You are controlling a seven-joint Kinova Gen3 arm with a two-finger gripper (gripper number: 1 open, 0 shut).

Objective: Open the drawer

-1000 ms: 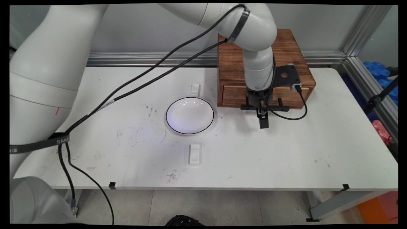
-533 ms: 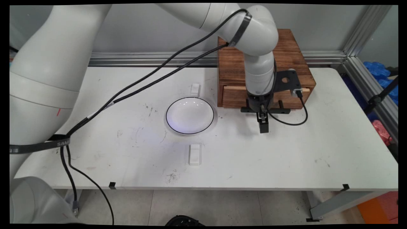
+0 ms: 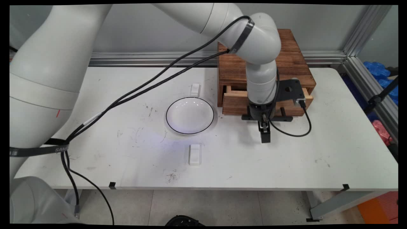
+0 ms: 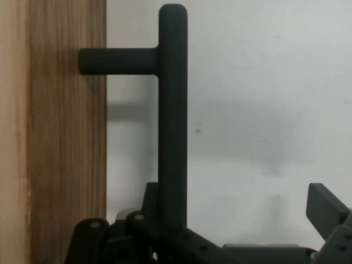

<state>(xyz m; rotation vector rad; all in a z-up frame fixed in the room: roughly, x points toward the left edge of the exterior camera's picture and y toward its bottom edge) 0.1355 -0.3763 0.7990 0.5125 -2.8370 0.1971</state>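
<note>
The wooden drawer [image 3: 237, 103] with black handle [image 4: 172, 110] sits in the brown box [image 3: 289, 60], now pulled further out than before. The gripper [image 3: 265, 135] stands wide around the handle.

Black strap [image 3: 38, 150] on arm: white letters "SAM", partly readable.

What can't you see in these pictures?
1. Inside the drawer: in the main view the arm covers the opening; the hand view shows only its wooden front.
2. Handle: in the hand view its lower end disappears behind the gripper.
3. Wooden box: in the main view the arm hides its middle.
</note>
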